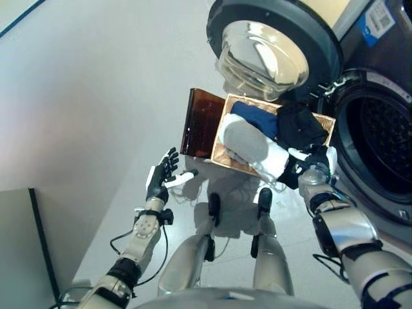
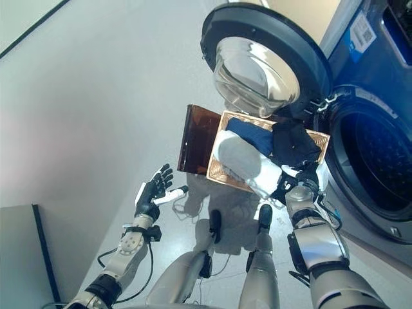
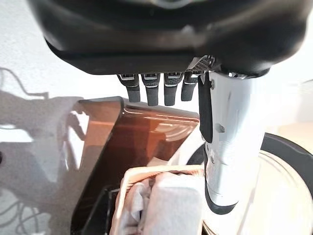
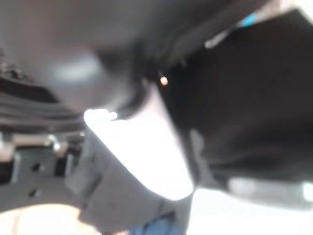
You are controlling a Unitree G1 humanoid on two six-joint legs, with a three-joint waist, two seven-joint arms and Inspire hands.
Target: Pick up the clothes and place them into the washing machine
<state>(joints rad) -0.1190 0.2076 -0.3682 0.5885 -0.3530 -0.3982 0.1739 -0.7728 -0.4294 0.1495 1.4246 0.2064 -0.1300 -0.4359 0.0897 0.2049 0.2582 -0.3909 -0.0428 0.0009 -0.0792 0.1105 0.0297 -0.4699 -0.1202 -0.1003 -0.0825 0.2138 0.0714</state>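
Right now the right hand is sitting at the basket in mid-frame, on the black garment; whether it grips, I cannot tell. Grey, white and blue clothes are lying in the basket beside the open washing machine, while the left hand is hovering spread at lower left.

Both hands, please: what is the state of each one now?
Left hand: open, holding nothing, beside the basket.
Right hand: at the black garment; its grip cannot be told.
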